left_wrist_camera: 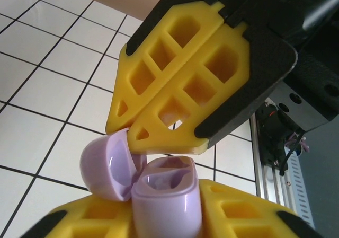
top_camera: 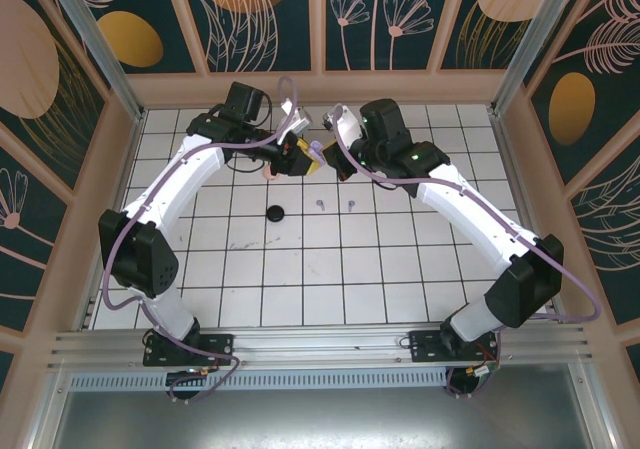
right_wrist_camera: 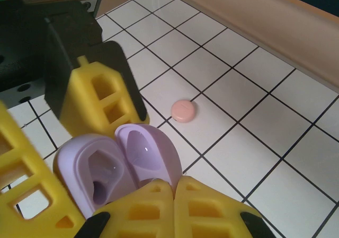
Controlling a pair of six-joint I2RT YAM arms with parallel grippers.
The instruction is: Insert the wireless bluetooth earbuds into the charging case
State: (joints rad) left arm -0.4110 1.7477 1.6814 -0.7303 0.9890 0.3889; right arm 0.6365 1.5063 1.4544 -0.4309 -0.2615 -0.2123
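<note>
Jaws of the left gripper [left_wrist_camera: 164, 217] pinch the open lilac charging case [right_wrist_camera: 106, 169]. The right gripper [right_wrist_camera: 175, 195], jaws pressed together, touches its lid, and a push there could twist the case loose.

Top view: case [top_camera: 314, 156] is tiny and mostly covered by my left pincer [top_camera: 306, 161] and right pincer [top_camera: 330, 159]; can't tell lid state there. Two lilac earbuds [top_camera: 321, 205] [top_camera: 352, 206] small, but stems can be made out. Pink bit [top_camera: 268, 170] half under my left gripper, shape unclear. Left wrist view: case bottom and my left fingers [left_wrist_camera: 249, 211] cut off by lower edge; anything between my right fingers [left_wrist_camera: 175, 84] is hidden, just a glimpse of white tile through the lattice. Right wrist view: case wells shadowed, contents unclear; right fingers cut off at bottom.
</note>
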